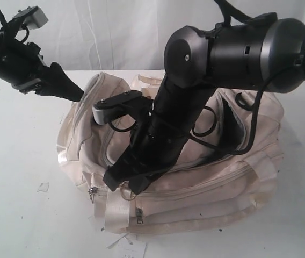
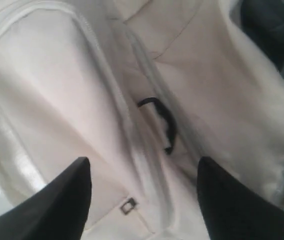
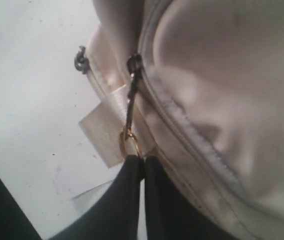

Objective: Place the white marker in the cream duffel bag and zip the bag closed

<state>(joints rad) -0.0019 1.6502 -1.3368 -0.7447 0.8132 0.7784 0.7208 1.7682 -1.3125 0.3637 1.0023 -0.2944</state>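
You're pinching the right end effector (image 3: 143, 160) shut on the zipper ring (image 3: 130, 143) of the cream duffel bag (image 1: 211, 201). The left end effector (image 2: 143, 165) is hovering open over it. The white marker isn't showing, likely inside. The ring could be slipping free if you're tugging sideways.

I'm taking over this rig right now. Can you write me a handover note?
Left end effector: open, empty, over one end of the large cream fabric duffel bag.
Right end effector: shut on the gold ring of a dark metal zipper pull at the bag's front.
Slim white marker: not visible in any view.
Bag top gapes, dark lining showing.
Left to do: confirm marker inside, zip closed.
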